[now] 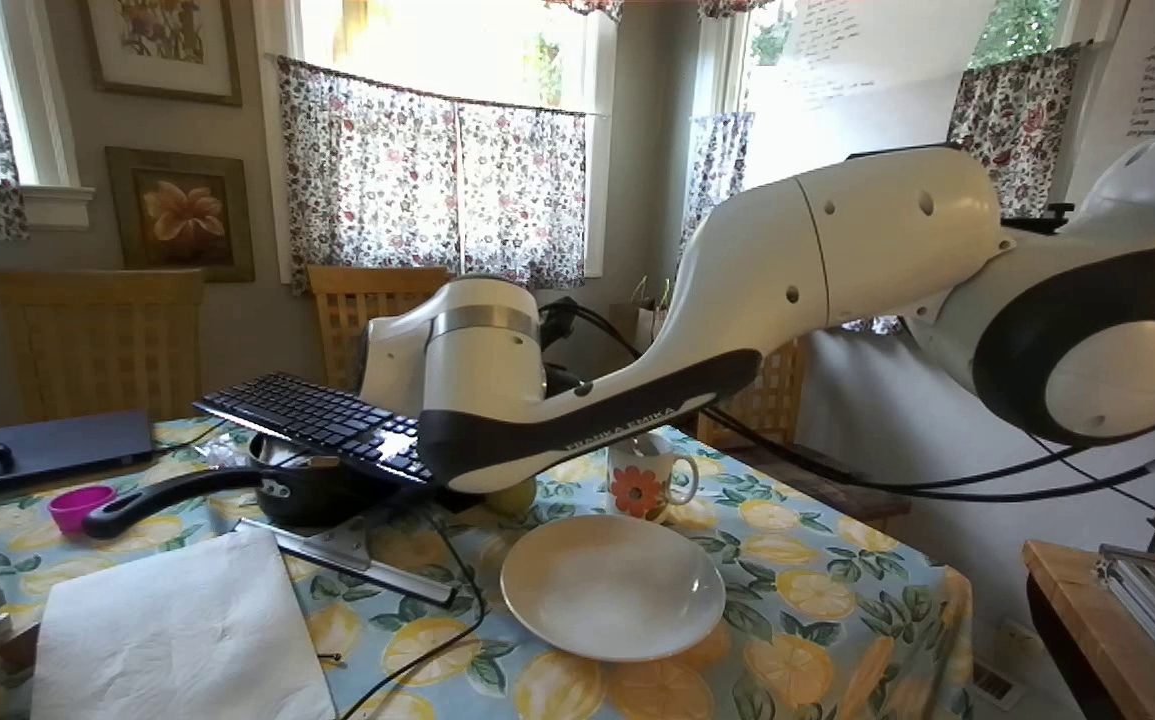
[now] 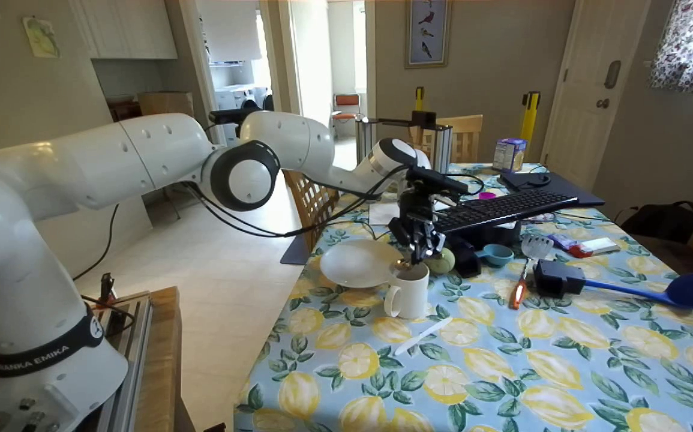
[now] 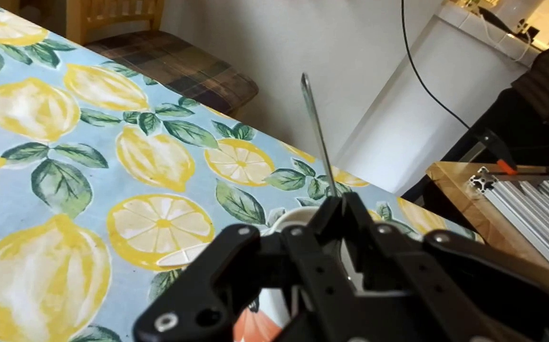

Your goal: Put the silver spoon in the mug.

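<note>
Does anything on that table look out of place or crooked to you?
Yes, the keyboard. It sits tilted and seems to be propped on the dark pan, an odd perch for something you type on. I see no spill or damage.

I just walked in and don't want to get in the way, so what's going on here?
A robot arm is handling a spoon. Its gripper is closed on it near the mouth of the mug, which stands upright on the table near the plate. The job looks like putting the spoon in the mug. Whether the spoon's lower end is already inside is unclear, but the gripper has not let go yet.
</note>
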Robot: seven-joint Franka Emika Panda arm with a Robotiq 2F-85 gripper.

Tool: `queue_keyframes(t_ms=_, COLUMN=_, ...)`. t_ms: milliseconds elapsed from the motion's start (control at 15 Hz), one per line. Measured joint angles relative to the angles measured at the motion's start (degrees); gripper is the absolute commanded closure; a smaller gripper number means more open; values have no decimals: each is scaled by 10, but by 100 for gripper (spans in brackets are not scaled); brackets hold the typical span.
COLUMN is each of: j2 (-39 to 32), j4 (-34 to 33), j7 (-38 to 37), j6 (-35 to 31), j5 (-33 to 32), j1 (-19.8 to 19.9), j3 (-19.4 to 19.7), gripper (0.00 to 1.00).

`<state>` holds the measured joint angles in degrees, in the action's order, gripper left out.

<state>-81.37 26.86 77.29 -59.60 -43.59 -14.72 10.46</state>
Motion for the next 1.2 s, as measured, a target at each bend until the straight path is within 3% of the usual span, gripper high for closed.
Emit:
queue_keyframes(t_ms=133, j2=0, j4=-1, j7=0, j6=4, j5=10, j1=5, j3=0, gripper=98)
queue_keyframes(t_ms=267, j2=0, j4=-1, j7=0, j6=10, j5=20, j1=10, j3=0, gripper=76)
queue_keyframes(t_ms=400, j2=0, j4=-1, j7=0, j6=14, j5=27, j1=14, j3=0, gripper=76)
queue_keyframes(t_ms=467, j2=0, j4=-1, j7=0, j6=17, j5=29, j1=15, j3=0, gripper=65)
queue_keyframes(t_ms=800, j2=0, j4=-2, j7=0, j6=21, j5=33, j1=17, j3=0, gripper=61)
queue_keyframes(t_ms=1000, j2=2, j4=-8, j7=0, j6=21, j5=50, j1=21, j3=-3, gripper=50)
queue_keyframes(t_ms=1067, j2=6, j4=-8, j7=0, j6=18, j5=60, j1=23, j3=-5, gripper=40)
queue_keyframes(t_ms=1200, j2=20, j4=-8, j7=0, j6=7, j5=81, j1=28, j3=-12, gripper=35)
